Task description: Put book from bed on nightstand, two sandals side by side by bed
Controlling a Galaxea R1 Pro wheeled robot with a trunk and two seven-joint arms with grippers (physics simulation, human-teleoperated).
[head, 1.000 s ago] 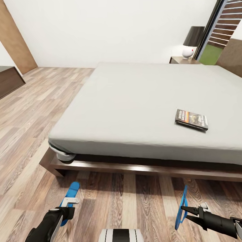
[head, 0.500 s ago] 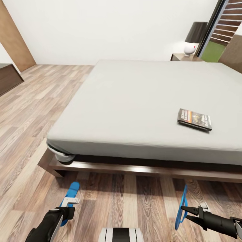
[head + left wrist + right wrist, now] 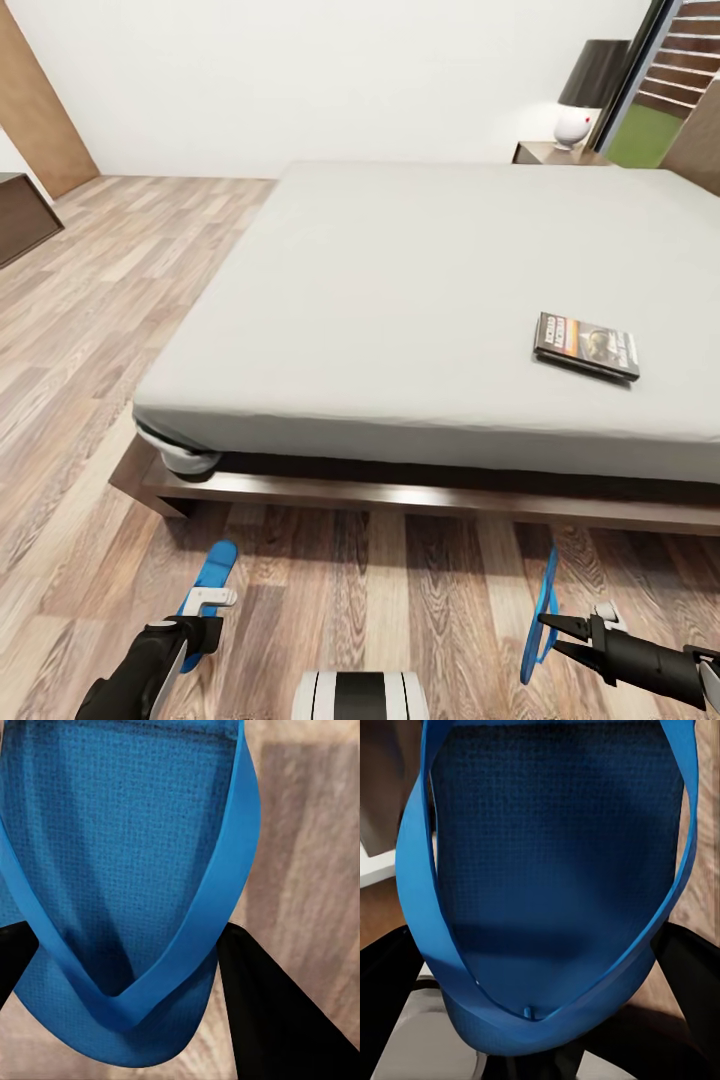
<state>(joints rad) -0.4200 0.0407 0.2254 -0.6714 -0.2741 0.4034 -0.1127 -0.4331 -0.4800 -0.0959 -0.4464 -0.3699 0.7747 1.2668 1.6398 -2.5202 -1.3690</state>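
Left gripper (image 3: 205, 612) clamped on left sandal (image 3: 208, 590), held flat above floor (image 3: 400, 590). Right gripper (image 3: 556, 630) clamped on right sandal (image 3: 543, 616), held on edge. Book (image 3: 586, 346) lying on bed (image 3: 420, 300).

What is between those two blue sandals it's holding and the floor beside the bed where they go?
Nothing visible. The left gripper holds one sandal and the right gripper the other sandal, both above bare wood floor in front of the bed. The book lies up on the mattress, out of the way.
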